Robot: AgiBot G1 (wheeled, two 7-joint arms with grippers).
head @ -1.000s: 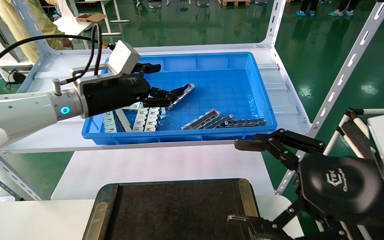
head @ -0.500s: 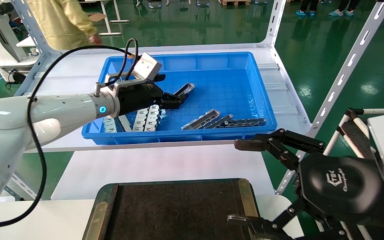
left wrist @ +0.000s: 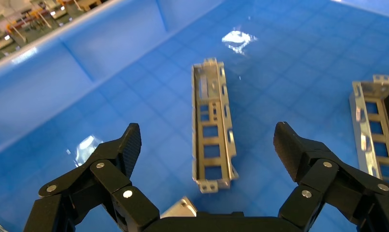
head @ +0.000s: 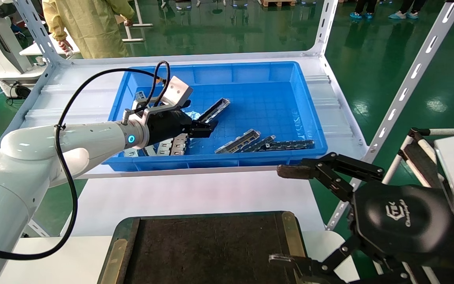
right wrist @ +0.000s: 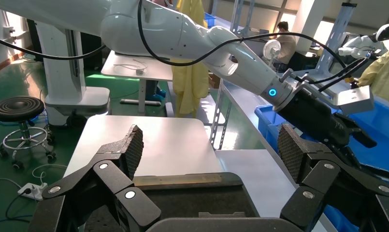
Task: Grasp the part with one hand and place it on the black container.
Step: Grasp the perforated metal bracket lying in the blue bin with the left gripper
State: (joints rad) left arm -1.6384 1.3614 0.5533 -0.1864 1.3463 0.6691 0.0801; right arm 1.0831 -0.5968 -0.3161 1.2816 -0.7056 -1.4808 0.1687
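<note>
Part (left wrist: 211, 128) is a thin, stiff strip of folded sheet metal, a narrow channel with a row of rectangular cut-outs; it looks light, hard and smooth, so it would probably slide on the glossy floor of the blue bin (head: 309, 118) if nudged, and its edges may be sharp but not fragile. It lies flat in the bin, hollow side up, apart from the other channels (head: 250, 141) toward the bin's near wall and from the pale slotted plates (head: 172, 144) under the left arm. The surest hold is likely across its narrow width near mid-length, one pad on each side wall, so it does not tip. The left claw (left wrist: 207, 145) hangs over the bin, spread wide, with the part's near end lying between its two pads (left wrist: 130, 145) and touching neither; it grips nothing. The right claw (right wrist: 209, 154) is parked beside the black container (head: 207, 248), which sits on the counter (head: 191, 197) nearer the robot than the bin; it too is splayed wide and empty.
</note>
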